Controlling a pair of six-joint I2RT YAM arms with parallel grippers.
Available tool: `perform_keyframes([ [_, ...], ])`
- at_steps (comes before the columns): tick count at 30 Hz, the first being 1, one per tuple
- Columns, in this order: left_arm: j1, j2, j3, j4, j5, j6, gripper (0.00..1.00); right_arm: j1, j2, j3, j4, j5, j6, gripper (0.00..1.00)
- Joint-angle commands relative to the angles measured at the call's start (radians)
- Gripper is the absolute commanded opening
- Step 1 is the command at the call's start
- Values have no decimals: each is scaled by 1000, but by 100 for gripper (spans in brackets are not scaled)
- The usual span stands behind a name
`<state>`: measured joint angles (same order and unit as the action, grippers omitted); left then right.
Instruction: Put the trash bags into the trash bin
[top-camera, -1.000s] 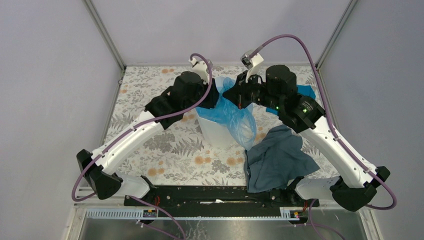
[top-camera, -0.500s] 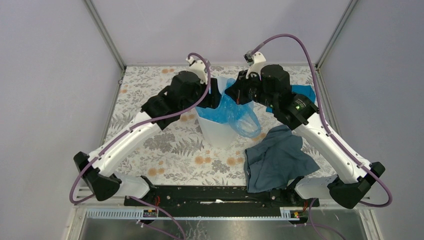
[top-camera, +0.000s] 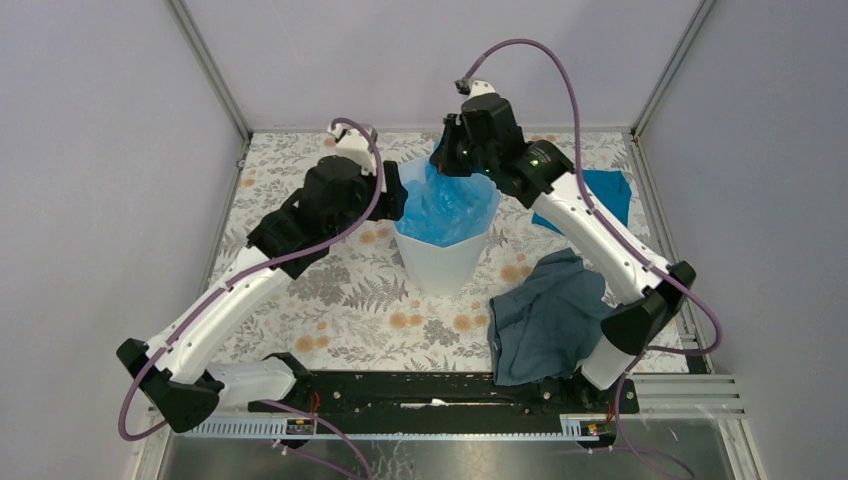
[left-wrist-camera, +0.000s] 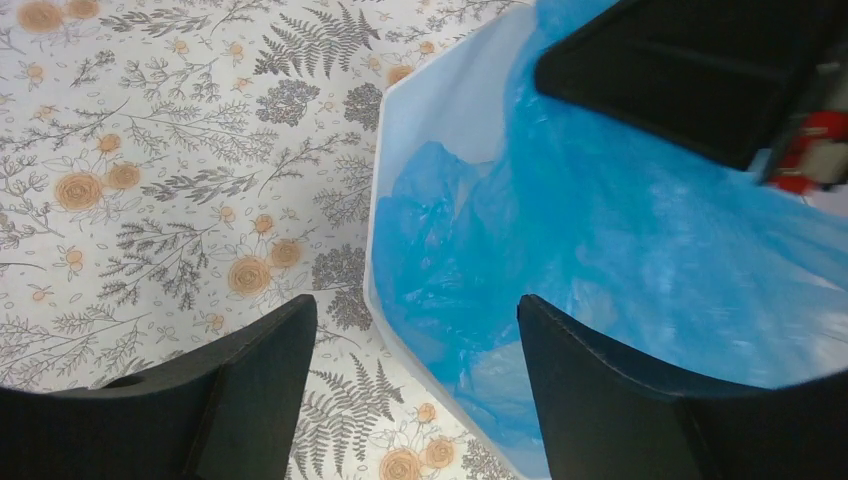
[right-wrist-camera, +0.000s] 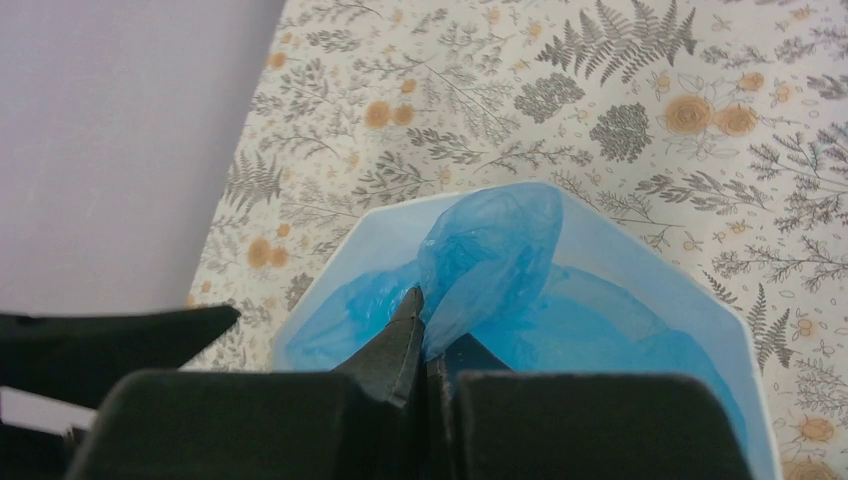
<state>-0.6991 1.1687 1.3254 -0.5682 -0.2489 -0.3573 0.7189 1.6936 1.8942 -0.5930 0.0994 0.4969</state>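
The white faceted trash bin (top-camera: 440, 268) stands mid-table with the light-blue trash bag (top-camera: 447, 207) bunched inside its mouth. My right gripper (top-camera: 450, 168) hangs over the bin's far rim. In the right wrist view that gripper (right-wrist-camera: 422, 318) is shut on a fold of the bag (right-wrist-camera: 492, 245), above the bin (right-wrist-camera: 640, 250). My left gripper (top-camera: 396, 200) is at the bin's left side. In the left wrist view it (left-wrist-camera: 415, 335) stands open astride the bin's rim (left-wrist-camera: 377, 225), one finger outside and one over the bag (left-wrist-camera: 600, 240).
A dark grey-blue cloth (top-camera: 553, 315) lies crumpled at the front right beside the right arm. A teal cloth (top-camera: 606, 190) lies at the back right, partly under that arm. Walls and frame posts close in the floral table (top-camera: 330, 300).
The right arm swung left over the bin, bringing in the part of the bag that hung over the right rim. The left gripper opened and drew back to the bin's left rim.
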Motion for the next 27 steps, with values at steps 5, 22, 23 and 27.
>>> perform_keyframes([
  [5,7,-205,36,89,173,-25,97,34,-15,63,-5,30,-30,0],
  [22,-1,-67,-2,257,597,-203,97,35,-156,-72,109,-86,-24,6],
  [23,-5,-68,-5,263,595,-207,97,35,-155,-74,110,-86,-24,6],
  [27,-11,-61,-13,243,559,-218,66,36,-144,-75,105,-98,-25,6],
])
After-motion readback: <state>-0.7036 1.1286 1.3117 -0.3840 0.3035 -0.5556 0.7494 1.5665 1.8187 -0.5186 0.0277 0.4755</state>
